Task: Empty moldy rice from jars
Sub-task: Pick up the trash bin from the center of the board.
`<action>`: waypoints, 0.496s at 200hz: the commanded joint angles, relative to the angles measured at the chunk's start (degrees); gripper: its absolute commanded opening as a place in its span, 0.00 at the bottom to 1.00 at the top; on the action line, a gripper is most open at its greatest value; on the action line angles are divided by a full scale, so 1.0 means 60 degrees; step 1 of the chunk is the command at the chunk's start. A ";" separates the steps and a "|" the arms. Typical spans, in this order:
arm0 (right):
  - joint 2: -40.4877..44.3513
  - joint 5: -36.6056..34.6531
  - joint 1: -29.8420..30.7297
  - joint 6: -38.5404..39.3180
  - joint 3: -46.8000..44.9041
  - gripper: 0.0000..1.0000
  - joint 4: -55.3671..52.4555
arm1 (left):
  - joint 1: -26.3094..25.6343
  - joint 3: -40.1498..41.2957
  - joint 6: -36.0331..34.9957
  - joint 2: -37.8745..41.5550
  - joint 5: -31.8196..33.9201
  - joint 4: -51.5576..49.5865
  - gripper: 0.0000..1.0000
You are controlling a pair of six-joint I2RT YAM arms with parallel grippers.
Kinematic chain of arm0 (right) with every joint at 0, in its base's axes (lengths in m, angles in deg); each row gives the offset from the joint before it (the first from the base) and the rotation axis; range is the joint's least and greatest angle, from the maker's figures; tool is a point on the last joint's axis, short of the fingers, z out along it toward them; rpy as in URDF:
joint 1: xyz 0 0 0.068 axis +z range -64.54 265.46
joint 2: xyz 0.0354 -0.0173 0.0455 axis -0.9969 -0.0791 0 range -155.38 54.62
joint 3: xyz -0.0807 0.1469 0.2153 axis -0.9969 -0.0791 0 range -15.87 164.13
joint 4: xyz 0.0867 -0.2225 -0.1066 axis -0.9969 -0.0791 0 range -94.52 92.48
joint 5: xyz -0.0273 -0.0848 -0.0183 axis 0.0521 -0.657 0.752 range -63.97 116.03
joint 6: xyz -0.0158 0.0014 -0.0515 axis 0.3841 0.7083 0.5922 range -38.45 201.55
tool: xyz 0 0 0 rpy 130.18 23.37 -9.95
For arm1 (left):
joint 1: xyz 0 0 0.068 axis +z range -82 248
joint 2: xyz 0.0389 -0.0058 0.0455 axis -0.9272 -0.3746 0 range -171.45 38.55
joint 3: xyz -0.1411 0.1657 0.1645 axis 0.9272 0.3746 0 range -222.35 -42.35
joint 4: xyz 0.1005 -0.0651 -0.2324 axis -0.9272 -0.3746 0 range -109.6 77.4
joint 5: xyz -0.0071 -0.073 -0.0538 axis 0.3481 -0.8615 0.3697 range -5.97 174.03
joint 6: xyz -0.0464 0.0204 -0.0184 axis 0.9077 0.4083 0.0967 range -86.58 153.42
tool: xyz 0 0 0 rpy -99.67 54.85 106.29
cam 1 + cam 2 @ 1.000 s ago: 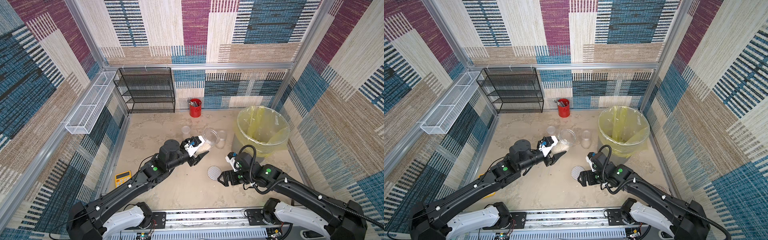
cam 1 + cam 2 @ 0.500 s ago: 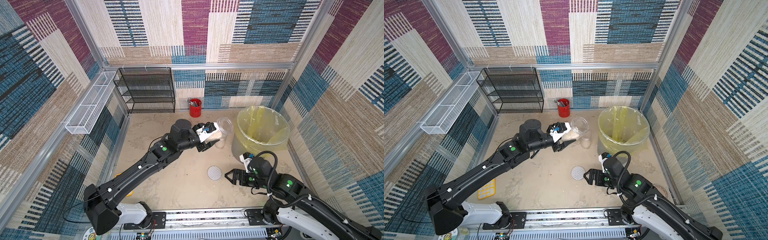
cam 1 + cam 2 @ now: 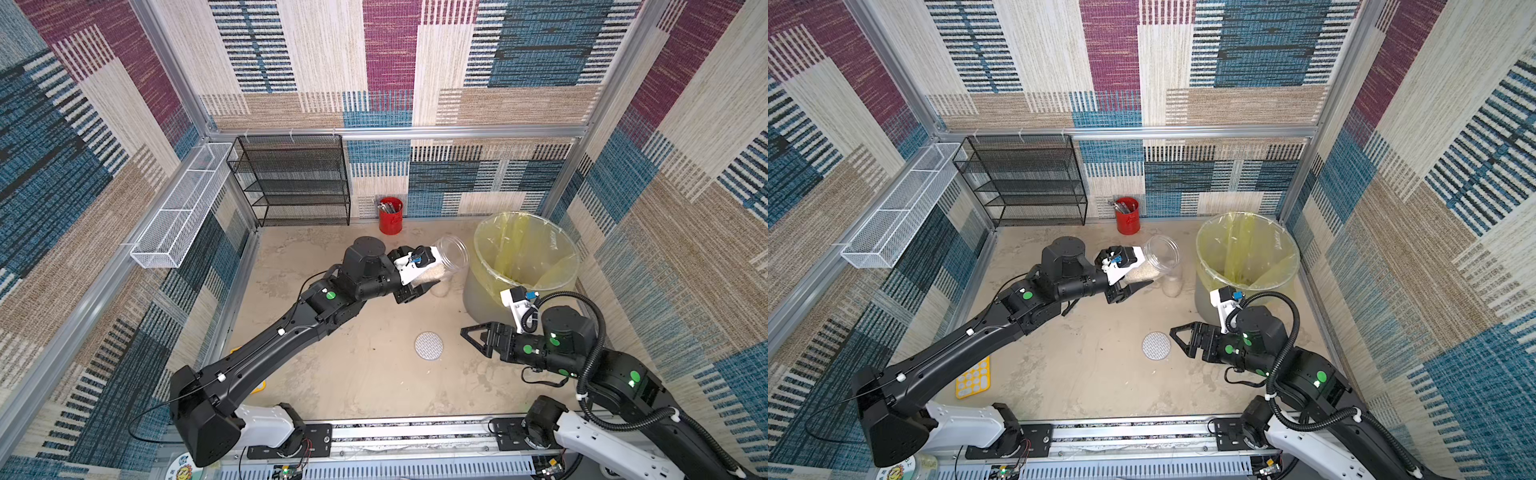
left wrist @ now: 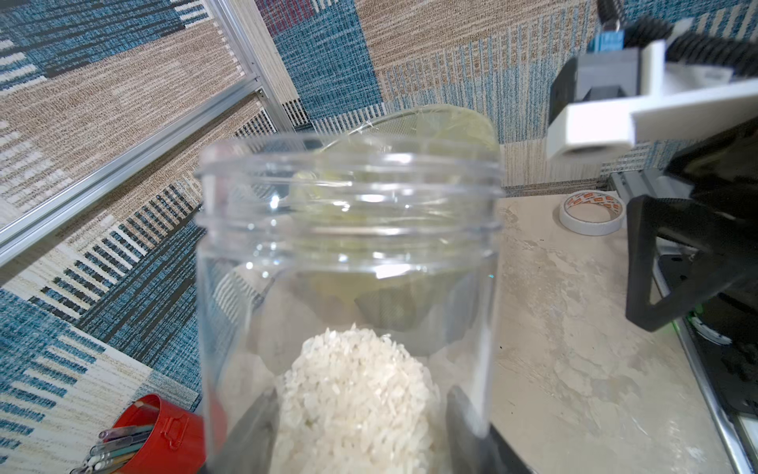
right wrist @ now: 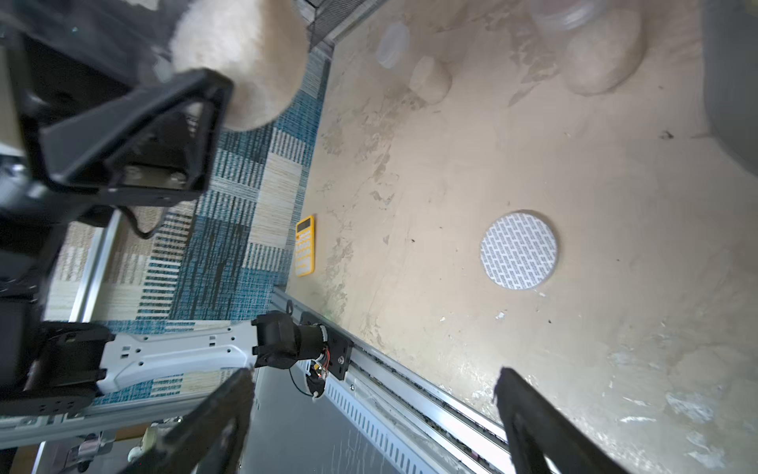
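Observation:
My left gripper (image 3: 419,275) (image 3: 1133,275) (image 4: 357,445) is shut on the wide clear jar (image 3: 448,261) (image 3: 1159,258) (image 4: 348,230). The jar is lidless and held in the air, tipped with its mouth toward the bin (image 3: 484,299) (image 3: 1203,300). Moldy rice (image 4: 357,394) (image 3: 1140,272) lies heaped at the jar's bottom end. A smaller jar (image 3: 440,287) (image 3: 1172,285) (image 5: 603,61) of rice stands below it, and another small one (image 5: 430,80) shows in the right wrist view. My right gripper (image 3: 473,338) (image 3: 1178,337) (image 5: 373,375) is open and empty, high above the table near a round patterned lid (image 3: 429,345) (image 3: 1157,346) (image 5: 519,249).
The grey bin has a yellow liner and stands back right. A red cup (image 3: 390,216) (image 3: 1127,216) of pens and a black wire shelf (image 3: 295,180) stand at the back wall. A yellow calculator (image 3: 973,378) (image 5: 305,245) lies front left, a tape roll (image 4: 592,212) front right.
My left arm has lifted the wide jar and carried it back and right, up to the bin. My right arm has lifted its gripper, jaws still open.

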 commanded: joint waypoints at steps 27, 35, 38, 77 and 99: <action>-0.0839 -0.1016 0.0000 0.1389 0.2083 0.92 -0.0006 | 0.0020 0.0733 0.0000 0.0899 0.0258 0.0256 0.29; -0.1089 -0.1360 0.0007 0.1590 0.2409 0.91 0.0024 | 0.0021 0.0888 0.0064 0.1069 0.0354 0.0254 0.29; -0.1214 -0.1518 0.0007 0.1666 0.2548 0.90 0.0000 | 0.0020 0.0948 0.0094 0.1092 0.0382 0.0257 0.29; -0.3554 -0.3957 0.0005 0.2506 0.5027 0.89 -0.1391 | 0.0020 0.1724 0.0423 0.2042 0.0823 0.0174 0.29; -0.5124 -0.5268 -0.0029 0.2834 0.6458 0.89 -0.2414 | 0.0020 0.2269 0.0705 0.2678 0.1162 0.0149 0.29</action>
